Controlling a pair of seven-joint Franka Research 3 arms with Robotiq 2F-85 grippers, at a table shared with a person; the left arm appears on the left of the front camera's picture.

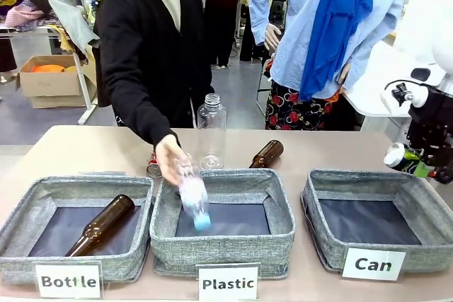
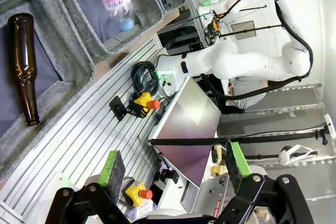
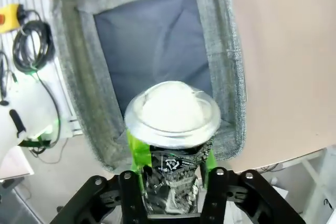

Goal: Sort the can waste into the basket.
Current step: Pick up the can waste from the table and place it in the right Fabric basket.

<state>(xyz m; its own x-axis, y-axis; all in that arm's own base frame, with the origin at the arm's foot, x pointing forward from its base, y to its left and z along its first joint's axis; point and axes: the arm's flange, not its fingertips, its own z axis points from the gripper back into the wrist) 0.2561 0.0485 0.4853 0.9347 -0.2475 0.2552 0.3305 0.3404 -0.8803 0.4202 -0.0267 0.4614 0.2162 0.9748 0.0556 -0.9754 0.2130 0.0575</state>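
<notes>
Currently the carry-and-drop step is in hand: the dark can (image 3: 171,116) is clamped between the pads of the right gripper (image 3: 170,174) and held in the air over one end of the Can basket (image 3: 231,66), whose dark lining is seen bare below it. From the front, the can is seen just above the basket's far right corner, at the right edge of the table (image 1: 85,146), and it is judged not yet inside. The left gripper (image 2: 173,174) is spread wide with nothing between its pads, held back on the robot's side off the near edge. The red can (image 1: 153,166) is seen on the table behind the Plastic basket (image 1: 223,245), toward the far edge, just beside the person's hand (image 1: 170,157), by which a clear plastic bottle (image 1: 193,199) is held down into that basket. As the next move, the dark can likely needs to be brought further over the lining, clear of the rim, and the jaws opened so it drops inside. The red can would be due after that, and care would be needed around the hand beside it.
</notes>
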